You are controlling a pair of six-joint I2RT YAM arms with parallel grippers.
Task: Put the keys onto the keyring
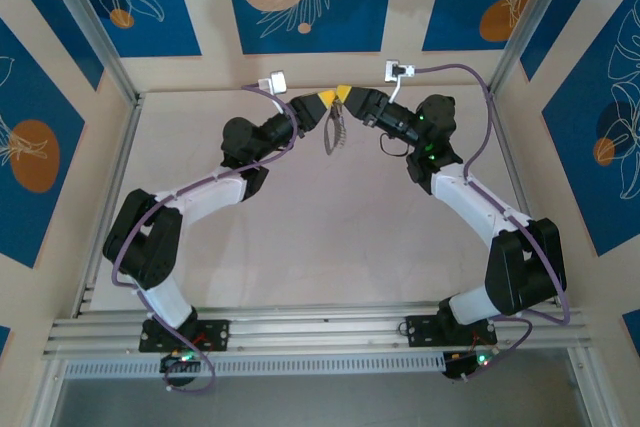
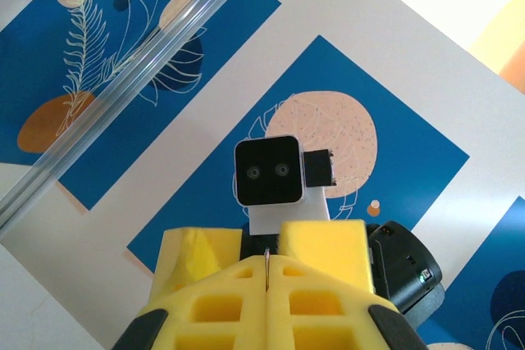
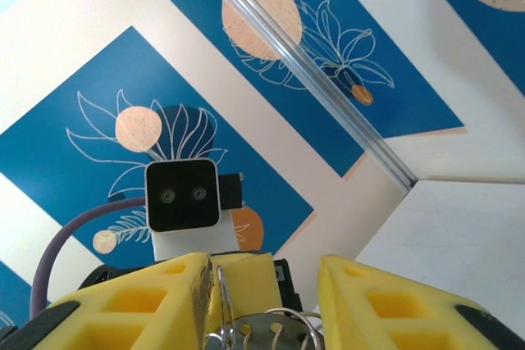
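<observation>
ARMS MEET OVER THE TABLETOP: Two arms stand nose to nose high above the tabletop. The left pincer is clamped fully shut on a metal sliver, seen edge-on between its yellow pads. Whether that is the key's blade or the loop's own wire cannot be told. The right pincer stands about half open. In its wrist view the ridged end of the keyring sits between the jaws, one wire lying along the left pad, and whether the pads truly grip it cannot be told. From overhead, the grey keyring hangs in the air just below the two close-set pincer tips, well clear of the tabletop.

The step in hand appears to be a handover of the keyring. It likely calls for one pincer to hold rock-steady while the other closes on the keyring. The left should not let go until the right has closed on the keyring.

Count: one keyring, one metal sliver, two pincers, two arms.
</observation>
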